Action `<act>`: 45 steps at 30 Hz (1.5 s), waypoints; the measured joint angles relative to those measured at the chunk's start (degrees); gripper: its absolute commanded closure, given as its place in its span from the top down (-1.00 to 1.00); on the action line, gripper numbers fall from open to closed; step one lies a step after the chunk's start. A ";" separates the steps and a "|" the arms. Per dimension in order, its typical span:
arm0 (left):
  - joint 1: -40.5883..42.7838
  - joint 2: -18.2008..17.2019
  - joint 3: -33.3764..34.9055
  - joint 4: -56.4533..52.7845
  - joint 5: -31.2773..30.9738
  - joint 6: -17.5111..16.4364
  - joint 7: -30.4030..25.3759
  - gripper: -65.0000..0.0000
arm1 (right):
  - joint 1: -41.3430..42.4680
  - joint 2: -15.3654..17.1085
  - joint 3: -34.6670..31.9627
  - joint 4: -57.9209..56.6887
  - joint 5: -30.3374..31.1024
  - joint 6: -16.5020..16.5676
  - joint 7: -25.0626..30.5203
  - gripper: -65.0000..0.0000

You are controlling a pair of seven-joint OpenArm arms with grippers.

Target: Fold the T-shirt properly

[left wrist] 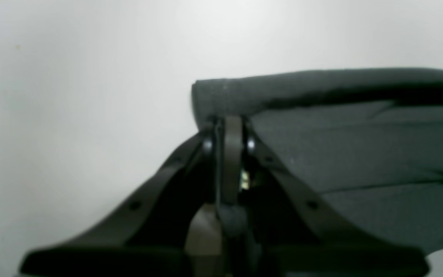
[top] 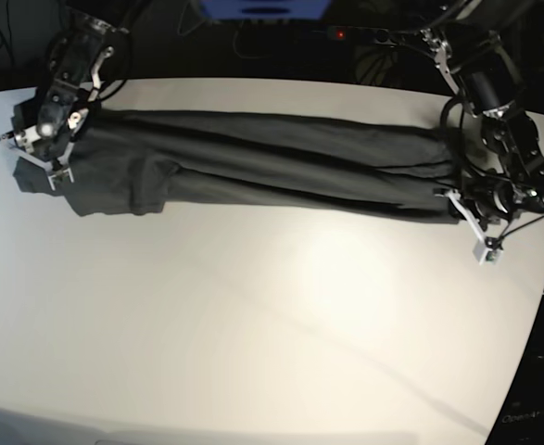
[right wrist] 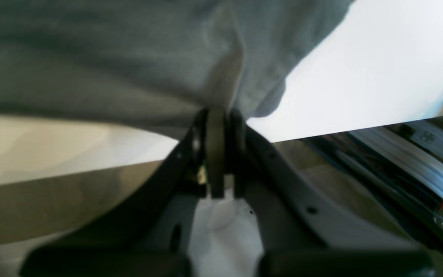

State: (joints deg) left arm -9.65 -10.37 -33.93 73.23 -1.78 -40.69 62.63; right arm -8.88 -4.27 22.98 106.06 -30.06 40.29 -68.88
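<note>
Left gripper (left wrist: 230, 127) is clamped on a rolled corner of the T-shirt (left wrist: 360, 154), though both wrist views are blurry, so the fingertips are mostly lost in cloth. Right gripper (right wrist: 217, 119) is pinched shut on a hanging fold of it too. Only the base view shows the whole dark grey shirt (top: 253, 167), stretched long and creased across the far side of the white table (top: 272, 324) between both arms

The T-shirt (top: 253, 167) is dark grey, no print, kinda wrinkly, folded lengthwise into a long narrow band lying stretched across the far side.
</note>
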 measured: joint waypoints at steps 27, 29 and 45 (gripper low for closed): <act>1.22 -2.16 0.48 0.55 0.02 0.00 0.81 -0.93 | 5.62 -0.15 0.68 -8.81 -3.30 -0.92 0.76 0.40; 1.22 -2.16 0.48 0.55 0.04 0.02 0.81 -0.93 | 5.77 -0.15 1.38 -8.57 -3.74 -0.94 0.83 0.59; 1.20 -2.19 0.46 0.46 0.28 0.17 0.83 -0.93 | 13.46 7.02 10.12 -9.66 -0.96 -0.04 -1.60 0.64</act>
State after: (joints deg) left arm -8.45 -12.56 -33.47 73.69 -1.50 -40.51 63.46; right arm 4.58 2.74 33.10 96.40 -31.03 40.25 -70.48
